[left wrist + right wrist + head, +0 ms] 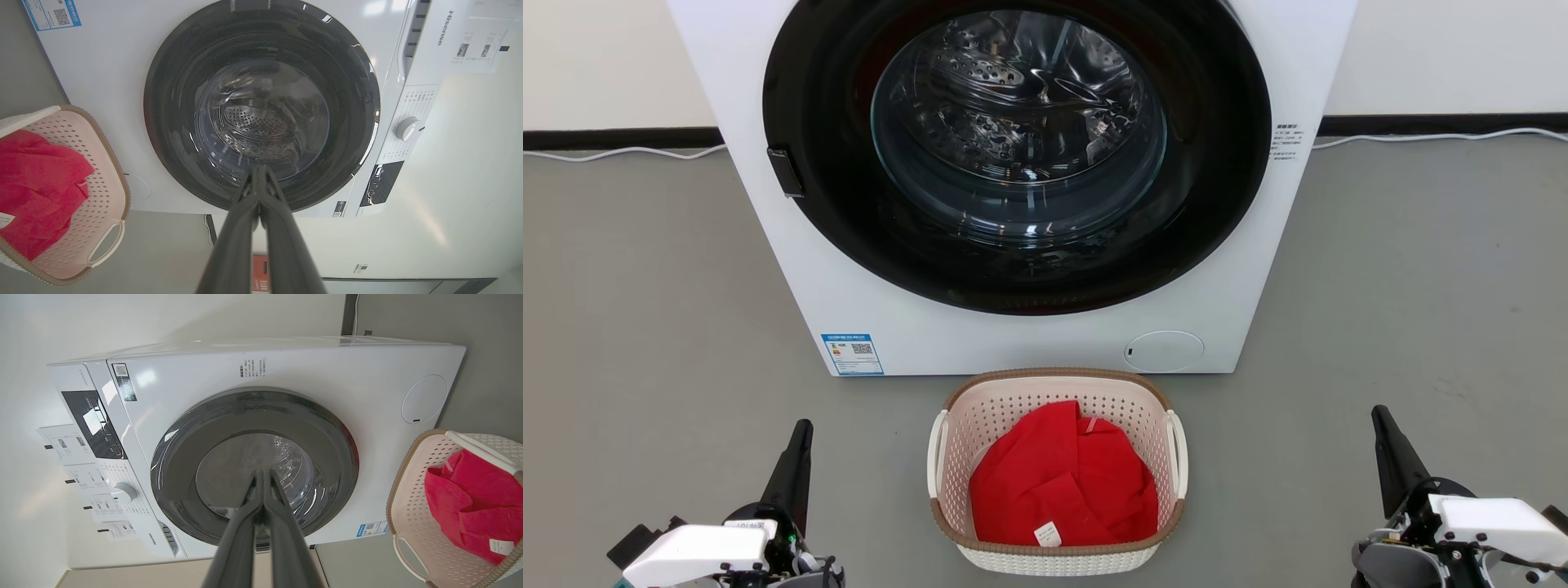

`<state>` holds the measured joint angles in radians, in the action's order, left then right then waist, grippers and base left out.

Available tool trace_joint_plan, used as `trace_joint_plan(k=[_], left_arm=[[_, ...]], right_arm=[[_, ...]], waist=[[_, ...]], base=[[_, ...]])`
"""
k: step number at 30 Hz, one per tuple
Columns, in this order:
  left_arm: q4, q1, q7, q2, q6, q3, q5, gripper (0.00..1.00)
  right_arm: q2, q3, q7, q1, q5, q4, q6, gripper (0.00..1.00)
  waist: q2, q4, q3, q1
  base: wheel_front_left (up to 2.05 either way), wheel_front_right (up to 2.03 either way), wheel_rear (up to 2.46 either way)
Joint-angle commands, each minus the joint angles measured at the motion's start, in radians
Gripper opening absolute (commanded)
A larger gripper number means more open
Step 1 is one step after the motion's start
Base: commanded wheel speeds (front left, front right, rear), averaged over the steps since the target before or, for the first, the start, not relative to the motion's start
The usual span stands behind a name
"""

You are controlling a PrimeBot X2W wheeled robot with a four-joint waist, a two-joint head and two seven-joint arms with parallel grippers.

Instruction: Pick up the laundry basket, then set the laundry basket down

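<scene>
The laundry basket [1058,396] stands on the grey floor just before the washing machine, cream with a brown rim and white side handles. A red cloth [1062,482] lies inside it. My left gripper [800,431] is shut and empty, low at the left, well clear of the basket. My right gripper [1380,416] is shut and empty at the lower right, also apart from it. The basket [104,183] shows at the left edge of the left wrist view, beside the closed left gripper [258,169]. In the right wrist view the basket [412,522] sits right of the shut right gripper [262,473].
A white front-loading washing machine [866,327] with a closed dark round door [1017,155] stands right behind the basket. A white cable [621,152] runs along the wall base. Bare grey floor [645,327] lies on both sides of the basket.
</scene>
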<state>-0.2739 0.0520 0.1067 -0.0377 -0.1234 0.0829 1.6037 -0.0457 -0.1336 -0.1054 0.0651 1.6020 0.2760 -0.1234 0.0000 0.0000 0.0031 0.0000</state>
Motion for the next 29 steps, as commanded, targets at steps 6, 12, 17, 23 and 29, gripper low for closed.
trace_joint_plan(k=[6,12,17,23,29], left_arm=[[0.029,0.056,0.006,-0.013,-0.007,0.031,0.005,0.0],[0.029,0.056,0.006,-0.013,-0.007,0.031,0.005,0.0],[0.029,0.056,0.006,-0.013,-0.007,0.031,0.005,0.0],[0.029,0.056,0.006,-0.013,-0.007,0.031,0.005,0.0],[0.029,0.056,0.006,-0.013,-0.007,0.031,0.005,0.0]], right_arm=[[-0.004,0.02,-0.008,0.043,0.007,-0.031,-0.007,0.0],[-0.004,0.02,-0.008,0.043,0.007,-0.031,-0.007,0.0],[-0.004,0.02,-0.008,0.043,0.007,-0.031,-0.007,0.0],[-0.004,0.02,-0.008,0.043,0.007,-0.031,-0.007,0.0],[-0.004,0.02,-0.008,0.043,0.007,-0.031,-0.007,0.0]], waist=[[0.0,0.0,0.0,0.0],[0.0,0.0,0.0,0.0],[0.0,0.0,0.0,0.0],[0.0,0.0,0.0,0.0],[0.0,0.0,0.0,0.0]], base=[[0.0,0.0,0.0],[0.0,0.0,0.0],[0.0,0.0,0.0],[0.0,0.0,0.0],[0.0,0.0,0.0]])
